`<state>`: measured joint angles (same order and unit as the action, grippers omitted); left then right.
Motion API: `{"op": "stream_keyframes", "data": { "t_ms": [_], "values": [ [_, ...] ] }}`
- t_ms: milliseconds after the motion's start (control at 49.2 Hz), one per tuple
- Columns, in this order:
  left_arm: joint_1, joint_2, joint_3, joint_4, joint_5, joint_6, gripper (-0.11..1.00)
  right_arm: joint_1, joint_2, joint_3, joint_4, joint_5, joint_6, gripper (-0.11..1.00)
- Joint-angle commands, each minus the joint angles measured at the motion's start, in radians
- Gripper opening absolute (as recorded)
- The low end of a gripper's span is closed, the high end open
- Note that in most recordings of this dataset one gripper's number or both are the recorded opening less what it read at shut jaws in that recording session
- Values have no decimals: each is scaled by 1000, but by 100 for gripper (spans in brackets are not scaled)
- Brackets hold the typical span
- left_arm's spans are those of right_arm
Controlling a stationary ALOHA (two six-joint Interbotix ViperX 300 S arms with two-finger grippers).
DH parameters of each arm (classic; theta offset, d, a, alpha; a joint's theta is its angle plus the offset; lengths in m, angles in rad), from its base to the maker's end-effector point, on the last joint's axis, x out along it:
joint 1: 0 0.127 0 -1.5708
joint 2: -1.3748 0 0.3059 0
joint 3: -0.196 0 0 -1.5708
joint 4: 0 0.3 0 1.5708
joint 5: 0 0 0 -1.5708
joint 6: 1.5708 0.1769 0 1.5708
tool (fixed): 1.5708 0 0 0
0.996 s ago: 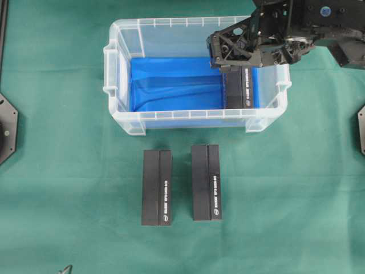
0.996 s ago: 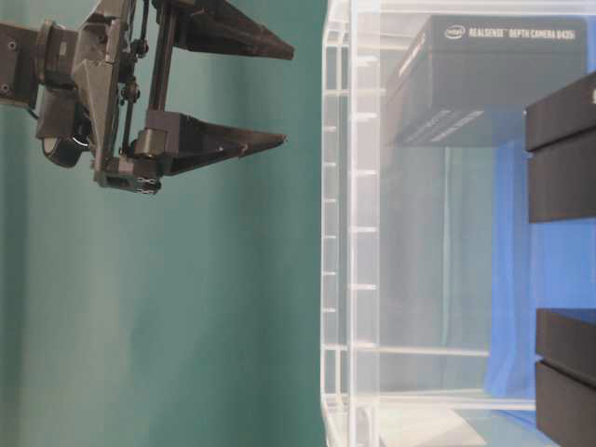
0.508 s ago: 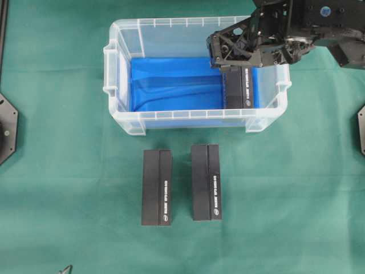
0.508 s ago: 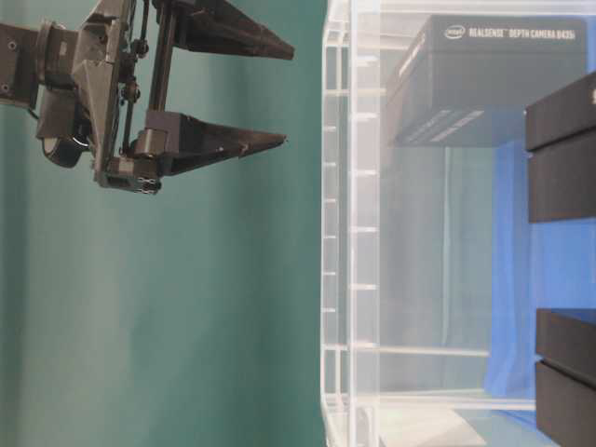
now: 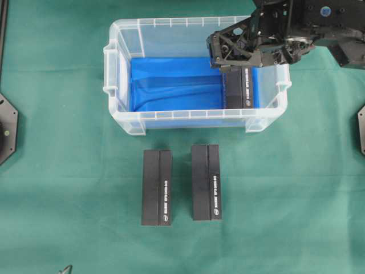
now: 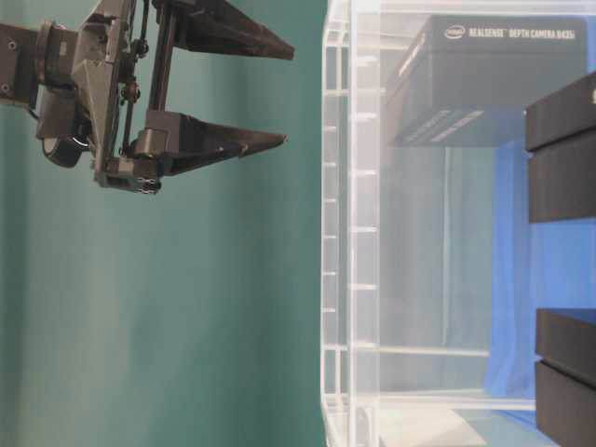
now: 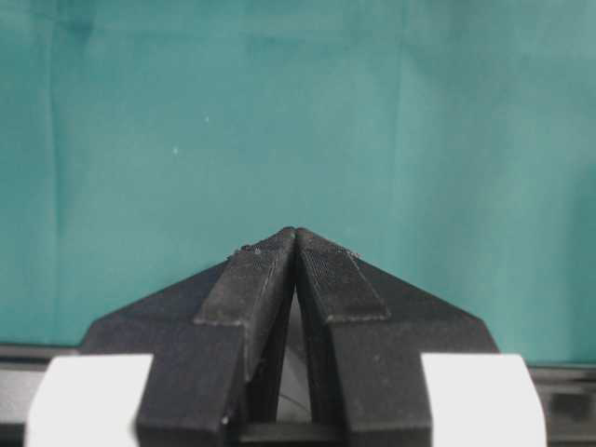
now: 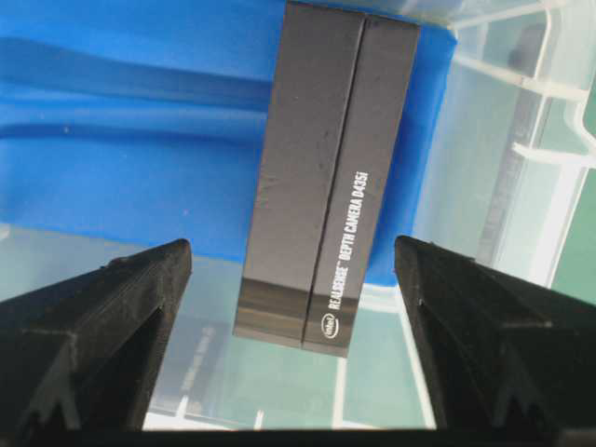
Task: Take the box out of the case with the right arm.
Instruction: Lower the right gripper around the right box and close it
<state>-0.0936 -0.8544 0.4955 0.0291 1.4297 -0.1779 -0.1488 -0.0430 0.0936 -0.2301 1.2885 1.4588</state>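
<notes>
Two black camera boxes lie side by side on the green cloth (image 5: 68, 188) in front of the case (image 5: 197, 120): the left box (image 5: 157, 187) and the right box (image 5: 206, 182), well apart from each other and clear of the case wall. Neither sits under my arms.

The case is a clear plastic bin with a blue sheet (image 5: 171, 83) on its bottom. The box to be removed (image 5: 240, 88) lies flat against the right end of that sheet, its long side running along the right wall. In the right wrist view the same box (image 8: 326, 177) shows its white lettering and sits close to the clear wall, with bare blue sheet on its other side. The room for a finger is therefore narrow on the wall side and wide on the sheet side.

My right gripper (image 5: 228, 54) hangs over the far right part of the case, above the box's far end. Its fingers (image 8: 102, 326) stand wide apart, straddling the box in the wrist view, and touch nothing.

My left gripper (image 7: 295, 237) is over bare green cloth, fingertips pressed together and holding nothing.
</notes>
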Motion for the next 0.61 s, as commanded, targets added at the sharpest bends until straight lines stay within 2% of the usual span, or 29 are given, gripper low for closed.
{"op": "stream_keyframes", "data": {
  "t_ms": [0,589],
  "values": [
    [-3,5,-11,2,-5,0,2,2,-14,-15,0,-2,0,88],
    [-3,6,-11,2,-5,0,2,2,-14,6,0,-8,0,88]
  ]
}}
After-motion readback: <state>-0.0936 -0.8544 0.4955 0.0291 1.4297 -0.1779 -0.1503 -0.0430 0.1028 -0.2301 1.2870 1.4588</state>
